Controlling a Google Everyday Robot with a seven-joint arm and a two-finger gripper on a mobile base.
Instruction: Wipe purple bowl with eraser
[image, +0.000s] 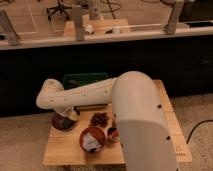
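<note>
The purple bowl (61, 122) is small, dark and glossy and sits at the left edge of the wooden table (65, 150). My white arm (85, 95) reaches left from its large body and bends down at the elbow. My gripper (70, 115) is at the bowl's right rim, over or in the bowl. The eraser does not show; it may be hidden under the gripper. The arm covers part of the bowl.
An orange-red bowl with a white lump (92, 139) stands at the table's front. A dark clump of small round things (100, 119) lies behind it, and a small dark item (113, 132) beside it. A green tray (85, 79) is at the back. A dark counter wall (30, 70) runs behind.
</note>
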